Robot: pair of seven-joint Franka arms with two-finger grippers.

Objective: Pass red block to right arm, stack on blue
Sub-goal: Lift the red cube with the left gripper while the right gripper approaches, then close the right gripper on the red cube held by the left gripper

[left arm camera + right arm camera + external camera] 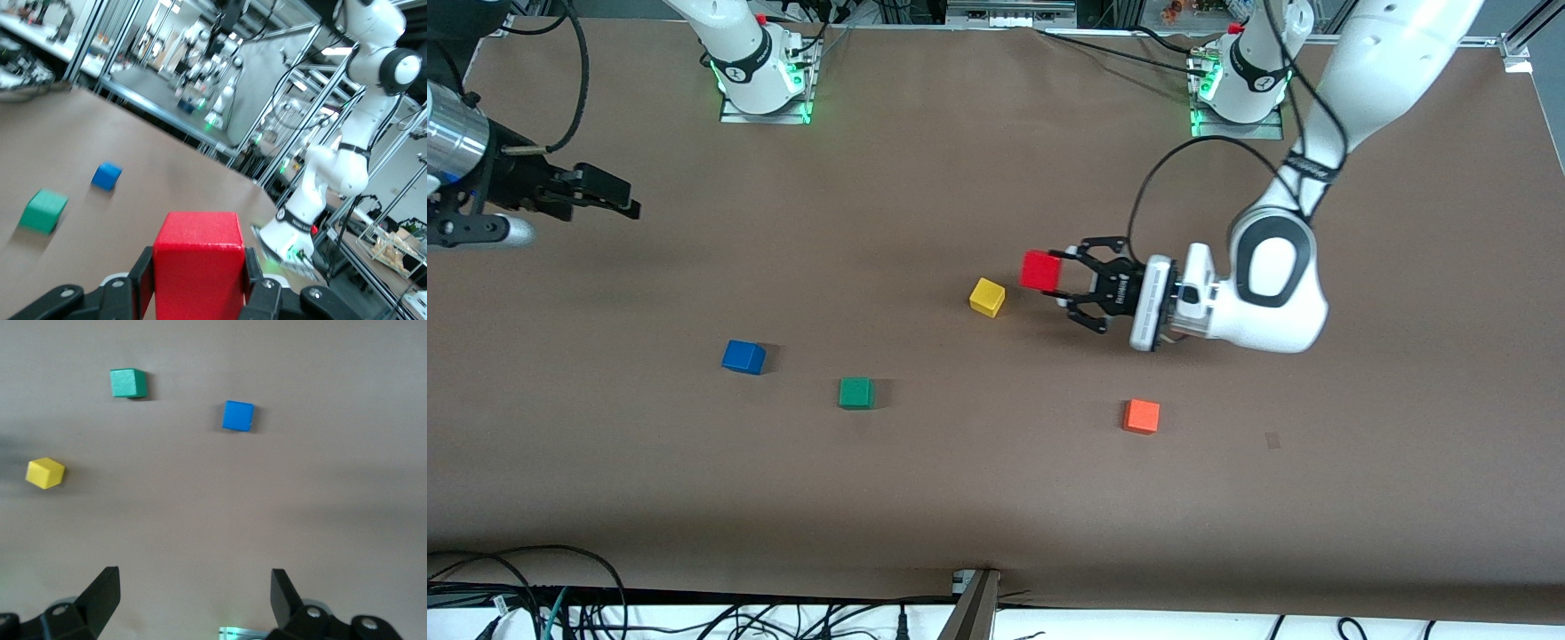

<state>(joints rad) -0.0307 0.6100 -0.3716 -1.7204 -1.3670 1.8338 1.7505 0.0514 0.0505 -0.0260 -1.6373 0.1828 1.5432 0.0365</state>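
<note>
Cubes lie scattered on the brown table [960,498]. Nearest the front camera is the orange cube [1142,416], toward the left arm's end. A little farther from the camera sits the green cube [855,393], and farther again, toward the right arm's end, the blue cube [743,356], well apart from the green one. The yellow cube [987,297] lies farther from the camera than all three, near the middle of the table.

Just beside the yellow cube, raised off the table, the red block [1040,270] is clamped between the fingers of the left gripper [1060,277], which points sideways toward the right arm's end. The left wrist view shows the red block [197,271] squeezed between both black fingers [141,279], with the green cube [43,211] and blue cube [107,176] on the table.

The right gripper [624,203] moves over the table at the right arm's end, well apart from every cube. In its wrist view the fingers [101,595] stand spread wide, with nothing between them.
</note>
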